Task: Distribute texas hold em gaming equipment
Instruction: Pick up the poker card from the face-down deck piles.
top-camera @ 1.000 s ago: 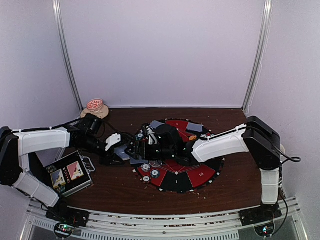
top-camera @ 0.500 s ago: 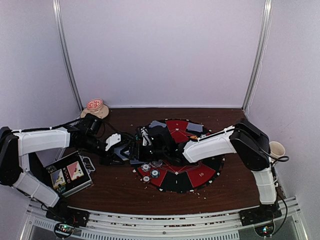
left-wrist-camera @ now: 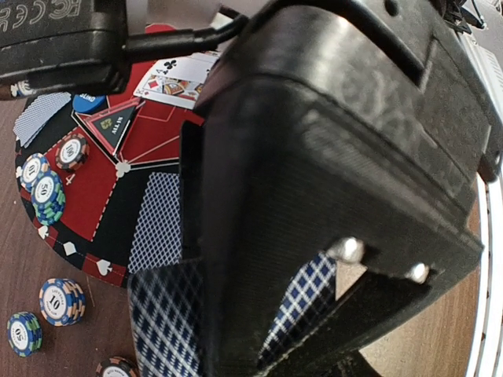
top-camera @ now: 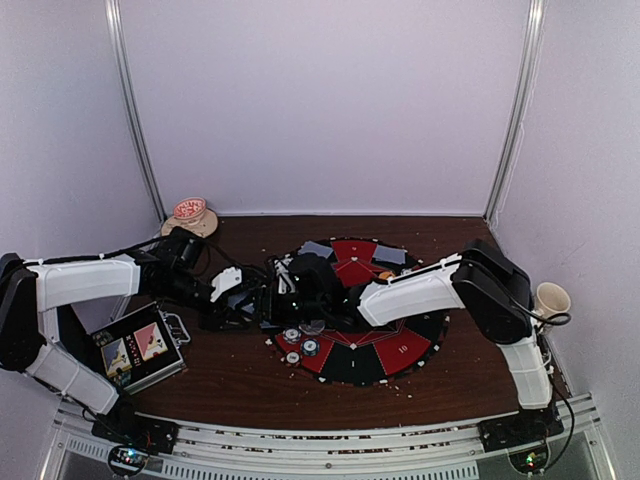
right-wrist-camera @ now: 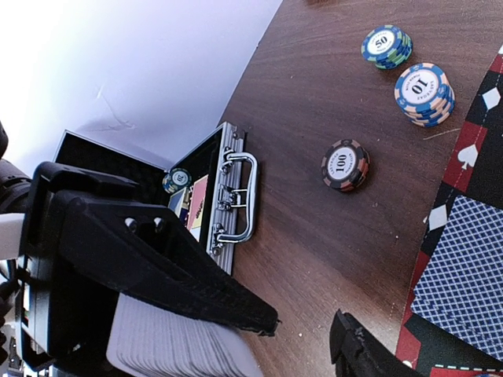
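- An open silver metal case [top-camera: 135,345] with card pictures lies on the brown wooden table [top-camera: 220,385] at the near left. One striped chip [right-wrist-camera: 178,181] sits inside it.
- Three short stacks of striped poker chips stand on bare wood just beside the round red-and-black mat [top-camera: 400,350]: a black-and-orange stack [right-wrist-camera: 344,165], a blue-and-orange stack [right-wrist-camera: 424,93] and a green-and-blue stack [right-wrist-camera: 387,45].
- More chip stacks [left-wrist-camera: 47,192] and a face-down blue-checked card [right-wrist-camera: 464,267] lie on the mat's near-left part.
- The left gripper [top-camera: 245,305] is clamped on a thick deck of blue-checked playing cards [right-wrist-camera: 173,345], just left of the mat.
- The right gripper [top-camera: 285,290] is right against that deck. Both of its fingers [right-wrist-camera: 361,353] show, and its jaws stand a little over half open, though I cannot tell whether they are moving.
- Farther across the mat lie a small blue round button [left-wrist-camera: 89,102] and face-up cards [left-wrist-camera: 177,78].
- A beige mug [top-camera: 550,298] stands at the right edge.
- A red-patterned bowl [top-camera: 190,212] sits in the far left corner.
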You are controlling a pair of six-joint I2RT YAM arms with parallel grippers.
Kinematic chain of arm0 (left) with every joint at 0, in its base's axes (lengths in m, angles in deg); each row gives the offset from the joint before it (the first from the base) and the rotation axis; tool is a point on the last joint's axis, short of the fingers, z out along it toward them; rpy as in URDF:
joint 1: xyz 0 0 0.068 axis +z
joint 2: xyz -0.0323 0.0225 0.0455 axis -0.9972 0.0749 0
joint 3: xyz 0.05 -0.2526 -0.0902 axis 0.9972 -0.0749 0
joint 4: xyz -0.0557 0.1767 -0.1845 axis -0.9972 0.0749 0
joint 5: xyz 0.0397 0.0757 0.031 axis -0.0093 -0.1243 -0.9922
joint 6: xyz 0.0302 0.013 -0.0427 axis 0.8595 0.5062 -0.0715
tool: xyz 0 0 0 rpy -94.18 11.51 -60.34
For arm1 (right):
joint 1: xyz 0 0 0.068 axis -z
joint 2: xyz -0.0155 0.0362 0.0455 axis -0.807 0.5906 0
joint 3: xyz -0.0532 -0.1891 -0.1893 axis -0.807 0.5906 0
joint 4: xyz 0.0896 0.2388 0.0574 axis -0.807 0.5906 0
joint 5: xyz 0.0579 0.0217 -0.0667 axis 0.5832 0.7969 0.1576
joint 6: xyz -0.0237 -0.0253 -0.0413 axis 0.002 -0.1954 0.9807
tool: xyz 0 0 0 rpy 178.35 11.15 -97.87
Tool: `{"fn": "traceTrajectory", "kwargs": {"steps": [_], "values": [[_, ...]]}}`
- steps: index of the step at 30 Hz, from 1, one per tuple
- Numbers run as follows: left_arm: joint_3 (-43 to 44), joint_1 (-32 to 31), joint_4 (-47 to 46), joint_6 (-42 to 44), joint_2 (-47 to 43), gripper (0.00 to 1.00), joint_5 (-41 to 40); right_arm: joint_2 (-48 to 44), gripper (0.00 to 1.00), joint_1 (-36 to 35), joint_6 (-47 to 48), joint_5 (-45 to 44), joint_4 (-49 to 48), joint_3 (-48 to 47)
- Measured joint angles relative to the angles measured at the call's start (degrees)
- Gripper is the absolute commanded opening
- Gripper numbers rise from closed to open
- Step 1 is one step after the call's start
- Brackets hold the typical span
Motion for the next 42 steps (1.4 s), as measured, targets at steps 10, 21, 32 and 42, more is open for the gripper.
{"fn": "traceTrajectory", "kwargs": {"steps": [10,21,32,42], "values": [[0.0,0.0,-0.3,0.0,0.0,0.46,-0.2,-3.0,0.56,0.5,0.9,-1.9,1.4,2.5],[0.0,0.0,-0.3,0.0,0.0,0.45,0.0,-5.9,0.54,1.0,1.0,-0.2,-1.2,5.6],[0.0,0.0,-0.2,0.0,0.0,0.46,0.0,-10.4,0.32,1.0,2.0,-0.3,-3.1,7.3],[0.0,0.0,-0.2,0.0,0.0,0.46,0.0,-10.4,0.22,0.8,2.7,-0.3,-2.6,7.7]]}}
